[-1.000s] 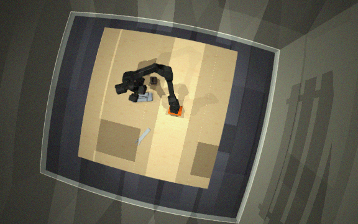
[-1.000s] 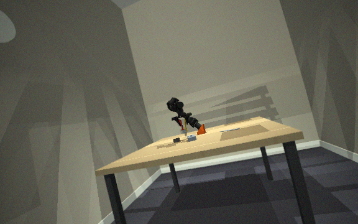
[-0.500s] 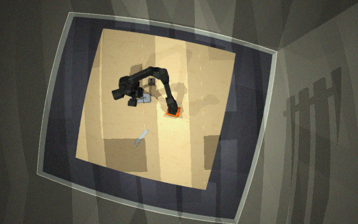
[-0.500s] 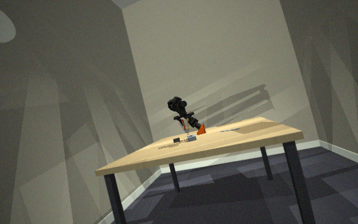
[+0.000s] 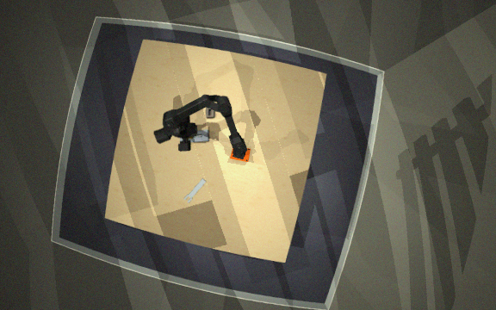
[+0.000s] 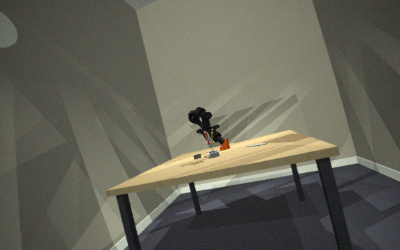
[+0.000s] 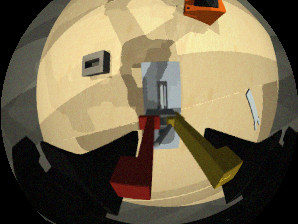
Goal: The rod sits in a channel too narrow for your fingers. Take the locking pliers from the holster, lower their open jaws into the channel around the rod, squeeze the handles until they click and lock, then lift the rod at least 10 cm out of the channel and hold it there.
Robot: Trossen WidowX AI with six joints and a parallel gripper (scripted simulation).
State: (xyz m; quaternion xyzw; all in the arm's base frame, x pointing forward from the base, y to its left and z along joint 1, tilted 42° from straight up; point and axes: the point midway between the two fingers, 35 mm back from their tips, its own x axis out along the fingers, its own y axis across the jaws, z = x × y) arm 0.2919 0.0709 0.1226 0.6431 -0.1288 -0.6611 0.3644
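Rod (image 7: 162, 95), thin and pale, lies in the narrow channel of a blue-grey block (image 5: 201, 137) (image 6: 214, 155) (image 7: 172, 80), which rests on the wooden surface (image 5: 252, 215) (image 6: 221, 170) (image 7: 225, 70). Beyond one end of the visible rod, in my wrist view, the dark head of the locking pliers (image 6: 207, 138) (image 7: 147, 150) overlaps the block. I cannot tell whether their jaws reach into the channel or stop above it.

My gripper (image 5: 182, 135) (image 6: 207, 129) (image 7: 173, 135) holds the pliers with its fingers fairly wide apart, the red handle on one side and the yellow handle on the other. The handles spread away from the head towards my black fingers, so I have them spread rather than squeezed together.

Near the channel block sits a small grey block (image 5: 210, 113) (image 6: 197, 156) (image 7: 95, 70) with a dark slot in its top. Farther out, a pale flat wrench (image 5: 195, 190) (image 6: 256, 145) (image 7: 252, 108) lies on the surface, well apart from both blocks. My arm (image 5: 196, 105) (image 6: 203, 121) bends round from an orange base (image 5: 233, 158) (image 6: 225, 144) (image 7: 205, 12).
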